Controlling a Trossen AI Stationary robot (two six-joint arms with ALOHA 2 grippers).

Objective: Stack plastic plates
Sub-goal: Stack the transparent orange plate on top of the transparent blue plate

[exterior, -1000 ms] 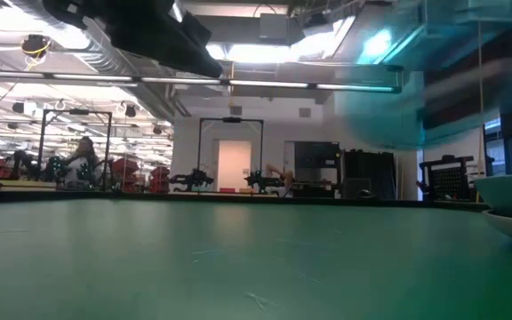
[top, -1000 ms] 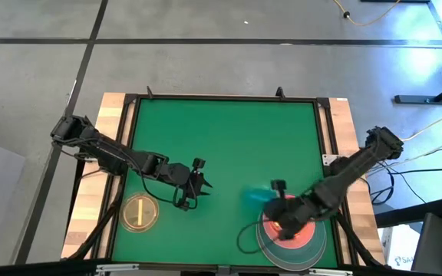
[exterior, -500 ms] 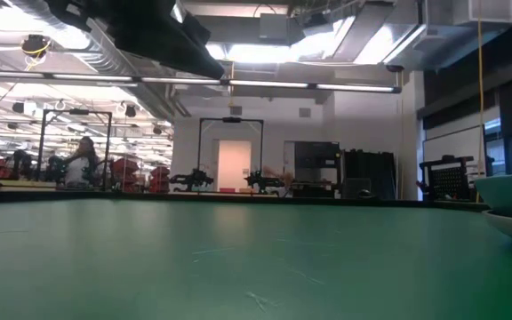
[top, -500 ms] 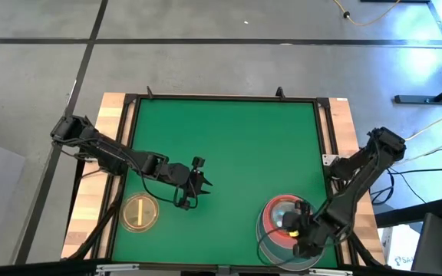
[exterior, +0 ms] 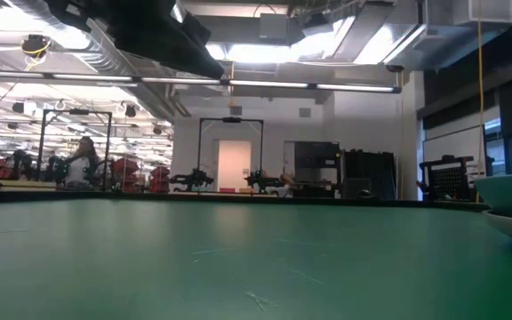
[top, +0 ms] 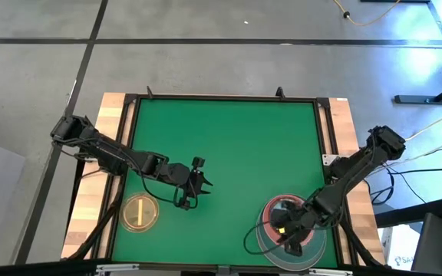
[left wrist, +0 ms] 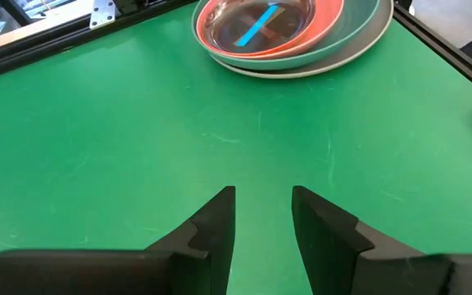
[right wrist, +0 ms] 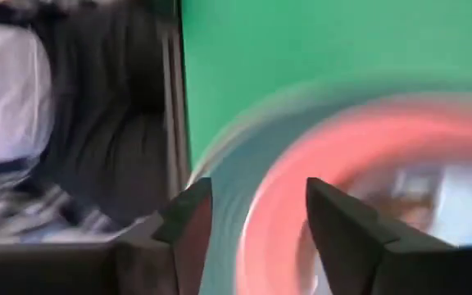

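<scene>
On the green table [top: 229,146] near its right front corner, I see the stack of plates [top: 290,230] under my right gripper [top: 288,236], jaws spread and empty. An amber plate [top: 140,212] lies well apart beside the left gripper [top: 192,193], also spread. My worry: the low right fingers could clip the stack's rim and knock it off the edge.

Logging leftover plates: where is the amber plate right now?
In the high view the amber plate lies alone near the green mat's front-left corner, just front-left of the left gripper, far from the stack.
</scene>
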